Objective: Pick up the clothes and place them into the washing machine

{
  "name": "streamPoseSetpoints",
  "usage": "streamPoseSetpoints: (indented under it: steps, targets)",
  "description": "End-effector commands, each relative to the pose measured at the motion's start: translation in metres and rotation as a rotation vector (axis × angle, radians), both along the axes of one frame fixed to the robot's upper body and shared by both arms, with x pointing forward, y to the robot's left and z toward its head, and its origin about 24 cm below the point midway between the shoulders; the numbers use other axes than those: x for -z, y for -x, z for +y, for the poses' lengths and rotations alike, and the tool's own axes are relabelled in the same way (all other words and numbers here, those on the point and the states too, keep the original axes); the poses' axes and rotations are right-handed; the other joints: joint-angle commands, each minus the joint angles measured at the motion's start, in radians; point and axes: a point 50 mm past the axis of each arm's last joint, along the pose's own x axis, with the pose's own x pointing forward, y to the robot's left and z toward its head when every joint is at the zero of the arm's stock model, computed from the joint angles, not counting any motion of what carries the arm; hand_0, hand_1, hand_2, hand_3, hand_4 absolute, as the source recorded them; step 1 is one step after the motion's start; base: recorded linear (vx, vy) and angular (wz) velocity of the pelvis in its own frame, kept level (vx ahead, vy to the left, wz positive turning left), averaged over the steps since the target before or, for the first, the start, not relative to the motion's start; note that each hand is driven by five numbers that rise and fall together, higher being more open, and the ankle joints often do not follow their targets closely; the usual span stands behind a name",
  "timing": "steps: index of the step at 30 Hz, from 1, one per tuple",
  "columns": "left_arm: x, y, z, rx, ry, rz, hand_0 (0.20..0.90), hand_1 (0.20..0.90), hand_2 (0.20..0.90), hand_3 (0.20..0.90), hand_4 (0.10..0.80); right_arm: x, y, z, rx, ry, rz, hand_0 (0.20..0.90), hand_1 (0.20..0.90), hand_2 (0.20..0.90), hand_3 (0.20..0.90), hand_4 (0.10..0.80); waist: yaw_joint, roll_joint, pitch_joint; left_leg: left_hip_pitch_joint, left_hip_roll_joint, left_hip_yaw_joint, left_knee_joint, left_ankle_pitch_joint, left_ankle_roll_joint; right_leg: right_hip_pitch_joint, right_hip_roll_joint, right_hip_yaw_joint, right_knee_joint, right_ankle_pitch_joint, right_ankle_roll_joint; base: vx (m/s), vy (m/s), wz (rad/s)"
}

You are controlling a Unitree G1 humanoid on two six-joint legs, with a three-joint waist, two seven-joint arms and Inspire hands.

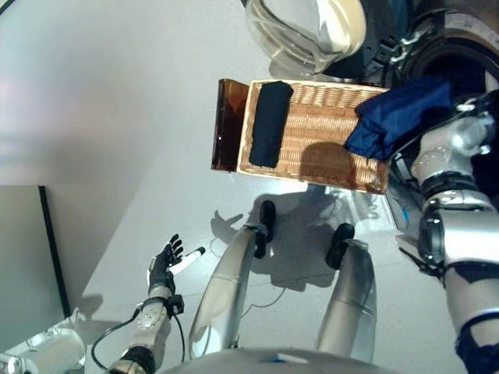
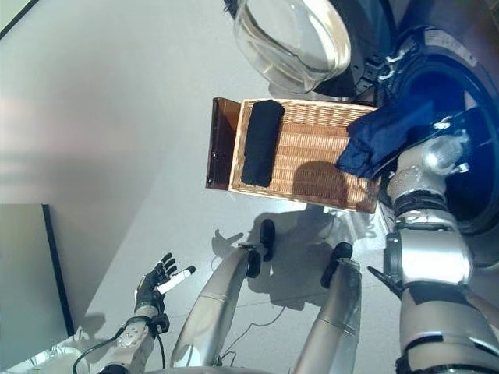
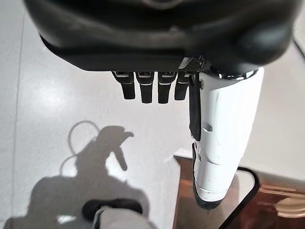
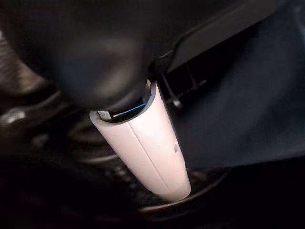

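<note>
Right hand (image 4: 143, 148) hidden in head views, its wrist view showing white thumb against blue garment (image 1: 401, 117), grip unclear, left hand (image 1: 165, 261) splayed, black folded garment (image 1: 268, 123) in wicker basket (image 1: 320, 140)

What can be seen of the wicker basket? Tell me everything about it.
The wicker basket is a shallow rectangular tray of light tan woven cane, lying flat on a brown stand above the pale floor before the open washing machine. A rolled dark garment lies across its end farther from the machine. A blue cloth hangs over the machine-side end, stretching toward the drum. The brown stand shows past the far end.
</note>
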Motion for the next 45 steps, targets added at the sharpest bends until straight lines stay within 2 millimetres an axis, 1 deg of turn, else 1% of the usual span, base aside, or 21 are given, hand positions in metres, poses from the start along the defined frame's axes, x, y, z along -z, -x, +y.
streamPoseSetpoints:
  steps: [1, 5, 9, 10, 19, 24, 27, 28, 29, 30, 32, 33, 34, 35, 36, 37, 38, 40, 41, 42, 45]
  targets:
    - [-0.006, 0.018, 0.039, -0.073, -0.125, -0.012, 0.9, 0.9, 0.9, 0.9, 0.8, -0.087, 0.036, -0.019, 0.14, 0.268, -0.194, 0.2, 0.2, 0.2, 0.2, 0.3, -0.002, 0.016, -0.093, 0.004, 0.009, 0.006, 0.036, -0.099, -0.077, 0.038, 0.026, 0.041, -0.138, 0.072, 0.016, 0.023, 0.033, 0.07]
    - [-0.004, 0.019, 0.038, -0.073, -0.122, -0.004, 0.9, 0.9, 0.9, 0.9, 0.8, -0.096, 0.045, -0.026, 0.2, 0.267, -0.208, 0.2, 0.2, 0.2, 0.2, 0.3, -0.006, 0.019, -0.097, -0.001, 0.008, 0.007, 0.026, -0.092, -0.079, 0.028, 0.024, 0.043, -0.143, 0.077, 0.018, 0.004, 0.0, -0.01]
    - [-0.006, 0.019, 0.034, -0.072, -0.114, -0.019, 0.9, 0.9, 0.9, 0.9, 0.8, -0.092, 0.053, -0.035, 0.289, 0.254, -0.175, 0.205, 0.205, 0.205, 0.205, 0.304, -0.01, 0.021, -0.103, -0.001, 0.006, 0.007, 0.012, -0.087, -0.078, 0.027, 0.026, 0.045, -0.148, 0.078, 0.018, 0.019, 0.007, 0.02]
    - [-0.005, 0.02, 0.034, -0.074, -0.112, -0.016, 0.9, 0.9, 0.9, 0.9, 0.8, -0.085, 0.052, -0.04, 0.288, 0.229, -0.13, 0.9, 0.9, 0.9, 0.9, 0.8, -0.01, 0.017, -0.106, 0.004, 0.006, 0.005, -0.004, -0.083, -0.078, 0.029, 0.027, 0.046, -0.158, 0.081, 0.019, 0.0, 0.0, 0.0]
    - [-0.001, 0.023, 0.033, -0.069, -0.085, 0.008, 0.9, 0.9, 0.9, 0.9, 0.8, -0.061, 0.028, -0.029, 0.15, 0.149, -0.067, 0.9, 0.9, 0.9, 0.9, 0.8, -0.024, 0.009, -0.1, 0.043, 0.011, 0.016, -0.064, -0.06, -0.074, 0.062, 0.039, 0.051, -0.218, 0.111, 0.024, 0.001, 0.007, -0.04]
    - [0.003, 0.027, 0.033, -0.064, -0.07, 0.041, 0.9, 0.9, 0.9, 0.9, 0.8, -0.036, 0.014, -0.017, 0.075, 0.059, -0.059, 0.9, 0.9, 0.9, 0.9, 0.8, -0.026, 0.008, -0.097, 0.086, 0.004, 0.015, -0.12, -0.038, -0.073, 0.106, 0.042, 0.044, -0.263, 0.127, 0.028, 0.004, 0.002, -0.06]
    - [0.007, 0.028, 0.032, -0.052, -0.068, 0.072, 0.9, 0.9, 0.9, 0.9, 0.8, -0.008, 0.004, -0.009, 0.023, -0.014, -0.017, 0.9, 0.9, 0.9, 0.9, 0.8, -0.026, 0.008, -0.094, 0.109, 0.001, 0.013, -0.143, -0.028, -0.071, 0.129, 0.043, 0.039, -0.284, 0.135, 0.032, 0.011, 0.0, -0.05]
    - [0.008, 0.028, 0.031, -0.056, -0.066, 0.075, 0.9, 0.9, 0.9, 0.9, 0.8, 0.005, -0.003, 0.001, -0.014, -0.05, -0.008, 0.9, 0.9, 0.9, 0.9, 0.8, -0.026, 0.009, -0.092, 0.12, 0.0, 0.013, -0.155, -0.024, -0.069, 0.142, 0.044, 0.035, -0.296, 0.138, 0.032, 0.0, 0.0, 0.0]
    - [0.008, 0.029, 0.032, -0.058, -0.069, 0.077, 0.9, 0.9, 0.9, 0.9, 0.8, 0.007, -0.004, 0.002, -0.016, -0.054, -0.008, 0.9, 0.9, 0.9, 0.9, 0.8, -0.028, 0.006, -0.09, 0.126, 0.0, 0.012, -0.159, -0.022, -0.069, 0.148, 0.044, 0.033, -0.3, 0.14, 0.032, 0.037, 0.021, -0.06]
    - [0.009, 0.027, 0.031, -0.063, -0.066, 0.084, 0.9, 0.9, 0.9, 0.9, 0.8, 0.033, -0.015, 0.022, -0.093, -0.098, 0.028, 0.9, 0.9, 0.9, 0.9, 0.8, -0.029, 0.004, -0.088, 0.146, -0.004, 0.012, -0.177, -0.014, -0.068, 0.17, 0.047, 0.03, -0.322, 0.149, 0.034, 0.029, 0.014, -0.06]
    - [0.01, 0.026, 0.031, -0.063, -0.063, 0.09, 0.9, 0.9, 0.9, 0.9, 0.8, 0.049, -0.018, 0.032, -0.127, -0.126, 0.043, 0.9, 0.9, 0.9, 0.9, 0.8, -0.03, -0.003, -0.084, 0.165, -0.007, 0.01, -0.198, -0.007, -0.065, 0.185, 0.047, 0.024, -0.337, 0.157, 0.036, 0.024, -0.003, -0.05]
    - [0.01, 0.026, 0.032, -0.063, -0.065, 0.092, 0.9, 0.9, 0.9, 0.9, 0.8, 0.05, -0.018, 0.032, -0.129, -0.128, 0.043, 0.9, 0.9, 0.9, 0.9, 0.8, -0.031, -0.004, -0.083, 0.17, -0.007, 0.01, -0.201, -0.005, -0.065, 0.19, 0.046, 0.023, -0.34, 0.158, 0.036, 0.034, -0.016, -0.03]
    - [0.011, 0.026, 0.029, -0.065, -0.052, 0.093, 0.9, 0.9, 0.9, 0.9, 0.8, 0.074, -0.023, 0.049, -0.184, -0.171, 0.062, 0.9, 0.9, 0.9, 0.9, 0.8, -0.03, -0.009, -0.083, 0.188, -0.011, 0.007, -0.219, 0.002, -0.062, 0.21, 0.046, 0.013, -0.355, 0.163, 0.038, 0.027, -0.008, -0.06]
    - [0.011, 0.027, 0.03, -0.066, -0.054, 0.096, 0.9, 0.9, 0.9, 0.9, 0.8, 0.076, -0.023, 0.05, -0.185, -0.174, 0.064, 0.9, 0.9, 0.9, 0.9, 0.8, -0.033, -0.01, -0.082, 0.194, -0.012, 0.006, -0.223, 0.004, -0.062, 0.217, 0.046, 0.011, -0.359, 0.164, 0.038, 0.031, -0.025, -0.03]
    - [0.01, 0.024, 0.029, -0.068, -0.047, 0.087, 0.9, 0.9, 0.9, 0.9, 0.8, 0.094, -0.026, 0.068, -0.249, -0.181, 0.096, 0.9, 0.9, 0.9, 0.9, 0.8, -0.035, -0.019, -0.08, 0.209, -0.013, 0.005, -0.248, 0.018, -0.063, 0.237, 0.047, 0.004, -0.383, 0.175, 0.039, -0.093, -0.014, -0.02]
    - [0.011, 0.025, 0.029, -0.067, -0.045, 0.089, 0.9, 0.9, 0.9, 0.9, 0.8, 0.105, -0.026, 0.076, -0.27, -0.192, 0.11, 0.9, 0.9, 0.9, 0.9, 0.8, -0.036, -0.023, -0.072, 0.211, -0.012, 0.009, -0.262, 0.05, -0.058, 0.243, 0.046, -0.007, -0.399, 0.203, 0.033, -0.084, -0.017, 0.01]
    - [0.011, 0.025, 0.028, -0.067, -0.038, 0.085, 0.9, 0.9, 0.9, 0.9, 0.8, 0.117, -0.026, 0.086, -0.309, -0.194, 0.131, 0.9, 0.9, 0.9, 0.9, 0.8, -0.037, -0.029, -0.072, 0.222, -0.012, 0.006, -0.275, 0.057, -0.058, 0.255, 0.046, -0.014, -0.41, 0.209, 0.034, -0.078, -0.014, 0.05]
    - [0.012, 0.027, 0.03, -0.082, -0.04, 0.095, 0.9, 0.9, 0.9, 0.9, 0.8, 0.135, -0.025, 0.108, -0.377, -0.219, 0.13, 0.9, 0.9, 0.9, 0.9, 0.8, -0.043, -0.045, -0.07, 0.246, -0.011, 0.0, -0.298, 0.067, -0.056, 0.28, 0.048, -0.022, -0.431, 0.215, 0.035, 0.084, -0.035, 0.09]
    - [0.013, 0.028, 0.03, -0.085, -0.038, 0.106, 0.9, 0.9, 0.9, 0.9, 0.8, 0.147, -0.022, 0.116, -0.405, -0.229, 0.146, 0.9, 0.9, 0.9, 0.9, 0.8, -0.047, -0.058, -0.075, 0.267, -0.013, -0.009, -0.305, 0.043, -0.061, 0.301, 0.05, -0.019, -0.435, 0.19, 0.042, 0.034, -0.024, 0.07]
    - [0.015, 0.03, 0.031, -0.096, -0.04, 0.116, 0.9, 0.9, 0.9, 0.9, 0.8, 0.155, -0.019, 0.125, -0.437, -0.242, 0.144, 0.9, 0.9, 0.9, 0.9, 0.8, -0.05, -0.065, -0.069, 0.268, -0.01, -0.004, -0.317, 0.075, -0.055, 0.302, 0.053, -0.027, -0.447, 0.219, 0.035, 0.037, -0.024, 0.06]
    - [0.019, 0.036, 0.032, -0.112, -0.034, 0.145, 0.9, 0.9, 0.9, 0.9, 0.8, 0.179, -0.007, 0.144, -0.514, -0.238, 0.171, 0.9, 0.9, 0.9, 0.9, 0.8, -0.063, -0.098, -0.07, 0.299, -0.007, -0.01, -0.339, 0.081, -0.052, 0.334, 0.055, -0.037, -0.465, 0.225, 0.035, 0.038, -0.035, -0.04]
